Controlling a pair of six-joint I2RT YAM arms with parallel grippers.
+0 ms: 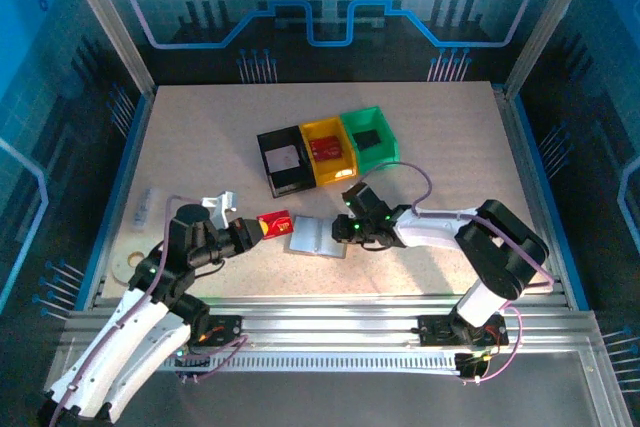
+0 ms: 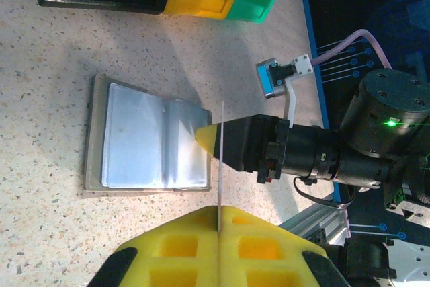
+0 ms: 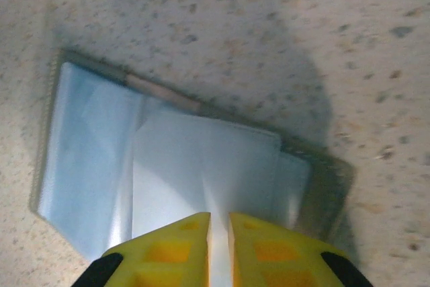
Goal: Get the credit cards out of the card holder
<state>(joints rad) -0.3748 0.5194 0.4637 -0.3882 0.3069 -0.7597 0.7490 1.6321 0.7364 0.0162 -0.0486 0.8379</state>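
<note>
The grey card holder (image 1: 315,239) lies open on the table, its pale see-through sleeves (image 2: 144,136) facing up. My left gripper (image 1: 258,228) hovers just left of it, shut on a reddish-pink credit card (image 1: 275,222). In the left wrist view that card (image 2: 220,166) is a thin edge-on line rising from between the yellow fingers (image 2: 175,247). My right gripper (image 1: 345,230) is down at the holder's right edge. Its yellow fingers (image 3: 175,247) stand almost together, with a pale fold of sleeve (image 3: 201,166) running up into the narrow slit between them.
Three bins stand behind the holder. The black bin (image 1: 283,162) holds a whitish card, the yellow bin (image 1: 330,150) a red card, and the green bin (image 1: 368,137) a small black block. A small white-and-blue fixture (image 1: 218,209) sits near the left arm.
</note>
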